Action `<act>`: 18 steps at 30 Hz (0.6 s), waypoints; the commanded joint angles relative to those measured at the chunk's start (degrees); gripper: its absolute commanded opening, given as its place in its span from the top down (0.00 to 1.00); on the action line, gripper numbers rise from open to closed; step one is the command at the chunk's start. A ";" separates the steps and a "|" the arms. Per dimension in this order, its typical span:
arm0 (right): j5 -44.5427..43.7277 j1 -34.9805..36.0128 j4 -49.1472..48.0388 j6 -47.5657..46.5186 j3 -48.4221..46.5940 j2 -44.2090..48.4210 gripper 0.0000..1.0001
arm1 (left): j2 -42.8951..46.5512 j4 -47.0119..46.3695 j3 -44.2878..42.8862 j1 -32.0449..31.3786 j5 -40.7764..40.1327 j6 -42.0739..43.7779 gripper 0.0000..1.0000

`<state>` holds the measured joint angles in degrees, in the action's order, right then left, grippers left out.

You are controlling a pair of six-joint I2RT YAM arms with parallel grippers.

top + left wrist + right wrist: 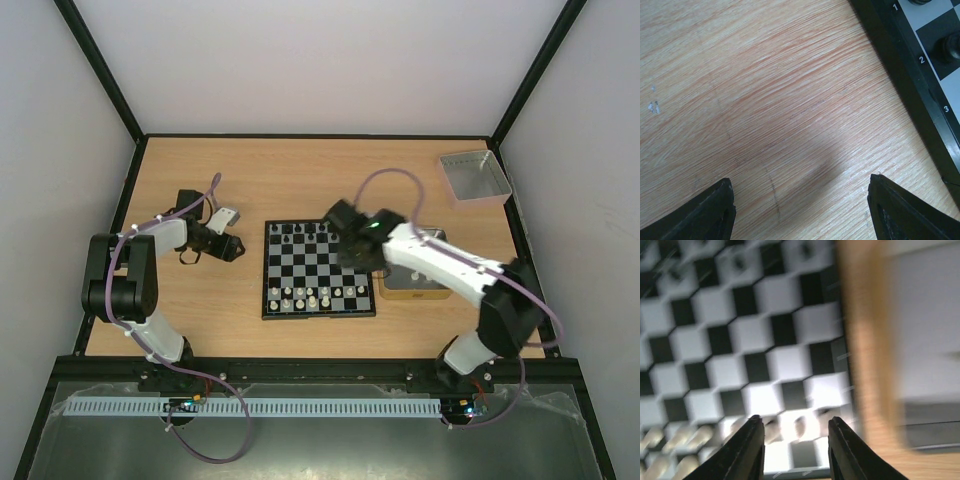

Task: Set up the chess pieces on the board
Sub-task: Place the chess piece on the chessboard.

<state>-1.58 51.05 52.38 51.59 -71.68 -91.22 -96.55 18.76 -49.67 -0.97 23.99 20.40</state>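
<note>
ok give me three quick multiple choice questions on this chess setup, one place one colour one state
1. Where is the left hand relative to the board? A over it; B over bare table to its left; C behind it.
2. What colour are the pieces on the board's near rows? A white; B black; C red.
3. The left hand's fingers are: A shut on a piece; B shut, empty; C open, empty.
1 B: its wrist view shows wood, the board's edge alongside. 2 A: pale pieces stand nearest the arms. 3 C: a wide gap with only wood between.
</note>
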 commanded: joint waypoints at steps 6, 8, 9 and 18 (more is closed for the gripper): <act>-3.92 -23.51 1.22 -7.63 13.23 12.19 0.67 | -3.55 6.21 2.02 0.01 -1.49 -0.28 0.27; -2.30 -27.10 -0.39 -8.62 15.86 13.05 0.67 | -3.55 6.25 2.03 0.01 -1.49 -0.31 0.27; -1.14 -28.73 -1.34 -9.19 17.25 13.28 0.67 | -3.55 6.25 2.08 0.01 -1.49 -0.28 0.27; 3.39 -35.24 -6.61 -11.67 23.20 12.33 0.71 | -3.71 6.28 2.03 0.00 -1.52 -0.28 0.27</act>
<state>0.10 16.95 48.58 41.95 -49.63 -78.85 -96.57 18.76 -49.71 -0.97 24.01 20.40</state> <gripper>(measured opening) 0.293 0.728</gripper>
